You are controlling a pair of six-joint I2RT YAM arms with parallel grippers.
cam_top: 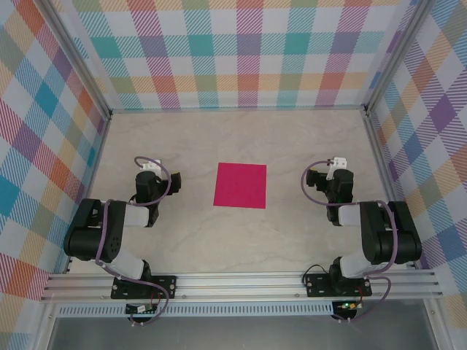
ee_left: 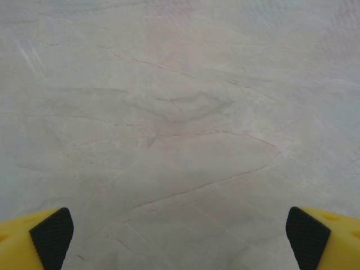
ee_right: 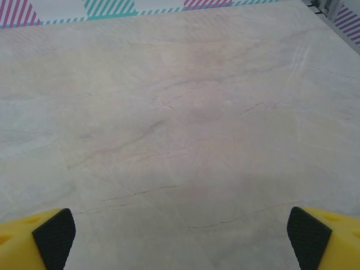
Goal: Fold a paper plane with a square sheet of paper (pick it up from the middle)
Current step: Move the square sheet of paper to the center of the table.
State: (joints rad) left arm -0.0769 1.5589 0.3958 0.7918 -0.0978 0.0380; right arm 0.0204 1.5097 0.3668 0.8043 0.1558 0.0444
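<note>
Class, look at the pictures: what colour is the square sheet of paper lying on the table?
The square sheet of paper is plain magenta-pink, seen best in the top external view.

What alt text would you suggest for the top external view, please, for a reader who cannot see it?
A square sheet of paper, magenta and unfolded, lies flat at the middle of a pale marble-look table. The left gripper and right gripper flank it without touching; colourful checked walls enclose the table.

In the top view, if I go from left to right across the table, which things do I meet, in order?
left hand → paper → right hand
</note>
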